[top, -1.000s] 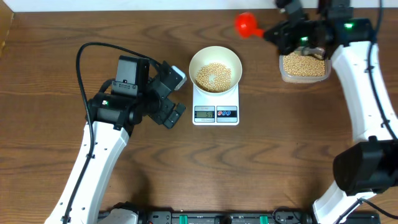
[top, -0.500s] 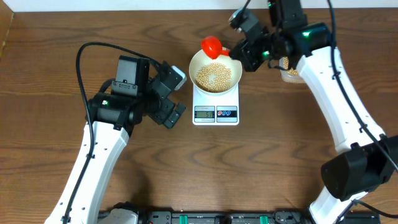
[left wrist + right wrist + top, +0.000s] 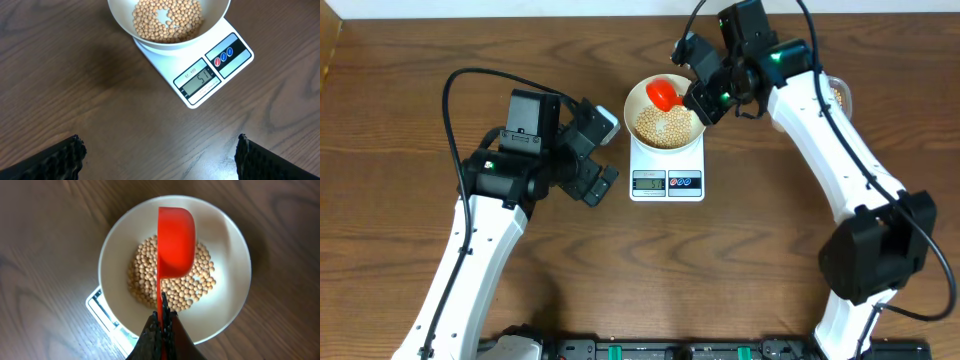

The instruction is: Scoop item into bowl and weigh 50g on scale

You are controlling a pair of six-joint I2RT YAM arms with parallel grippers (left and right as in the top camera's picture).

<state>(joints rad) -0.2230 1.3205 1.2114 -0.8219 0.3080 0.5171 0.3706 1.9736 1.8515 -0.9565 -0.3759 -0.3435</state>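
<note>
Scene: a dark wood counter [image 3: 400, 250] from above, with a robot arm on each side and a scale in the middle.
Scale: a small white scale [image 3: 667, 182] at the centre, its display and three round buttons facing the near edge.
Bowl: a round white bowl [image 3: 632, 100] sits on the scale platform.
Beans: a shallow pile of tan beans [image 3: 665, 125] covers the bottom of the bowl.
Right claw: the right claw [image 3: 162, 322] is clamped shut on the thin handle of a red scoop [image 3: 176, 240], reaching in from the far right.
Scoop: it hangs over the far side of the bowl, just above the beans and rolled onto its side. No beans show inside it.
Left claw: the left claw [image 3: 608, 152] gapes wide and holds nothing, parked just left of the scale and facing it.
Tub: the edge of a clear tub [image 3: 838, 92] with more beans peeks out behind the right arm, at the far right.
Display: in the left wrist view it seems to read about fifty-one, though the digits are small.
Step in hand: probably tipping a scoopful into the bowl to reach the target weight.
Next move: likely to level the scoop, lift it clear without touching the rim, and check the reading. If the weight is over, a few beans need to come out.
</note>
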